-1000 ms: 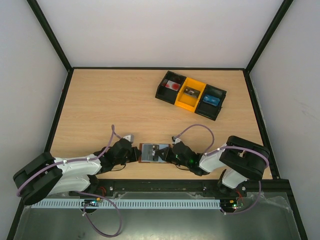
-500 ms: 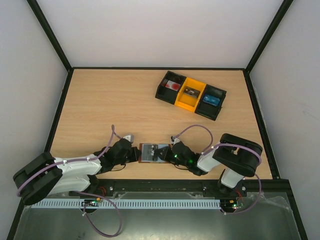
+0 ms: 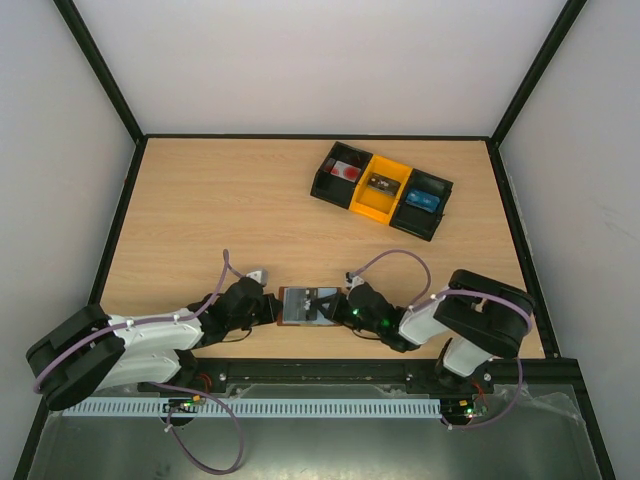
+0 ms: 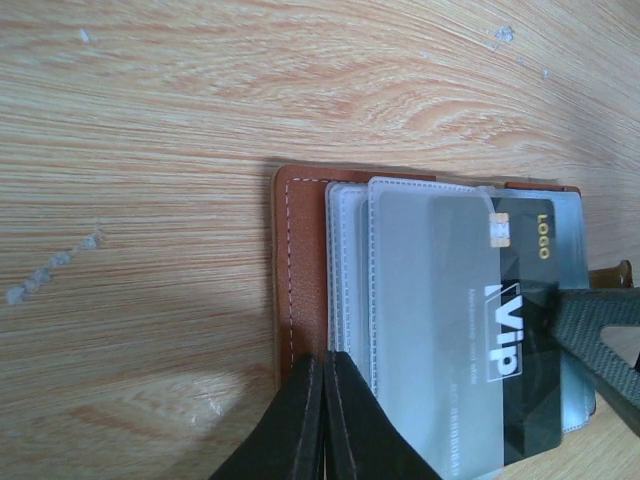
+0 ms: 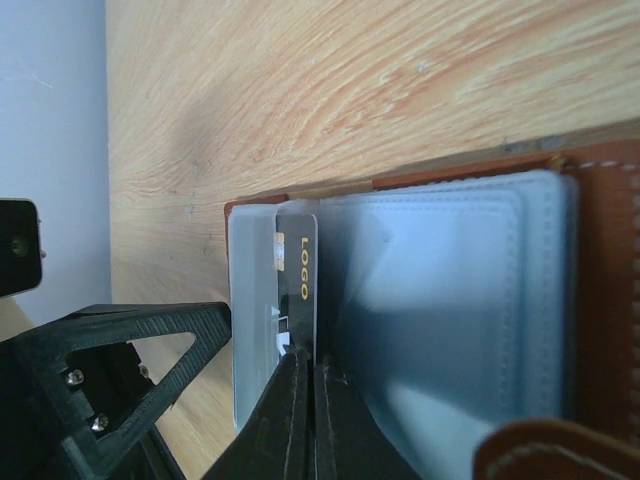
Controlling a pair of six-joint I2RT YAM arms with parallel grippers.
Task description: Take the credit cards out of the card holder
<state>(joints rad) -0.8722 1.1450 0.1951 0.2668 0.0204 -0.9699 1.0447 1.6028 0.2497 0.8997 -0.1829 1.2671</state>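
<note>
The brown card holder [image 3: 308, 305] lies open on the table between my two grippers, its grey-blue pockets [image 4: 420, 300] facing up. A black credit card [image 4: 520, 330] with gold "LOGO" lettering sticks partway out of a translucent pocket. My left gripper [image 4: 326, 365] is shut, and its tips rest on the holder's left edge [image 4: 300, 260] where leather meets pocket. My right gripper [image 5: 312, 375] is shut on the black card's [image 5: 298, 270] edge. The holder's snap tab [image 5: 550, 450] shows at the lower right of the right wrist view.
A black-and-yellow tray of bins [image 3: 381, 190] with small items stands at the back right. The table's near edge and both arm bases lie on the near side of the holder. A finger of the right gripper sits close beside the card.
My right gripper's jaws, slightly apart before, have closed on the card, and the right arm's elbow has shifted a little. The left arm and the holder have not moved.
</note>
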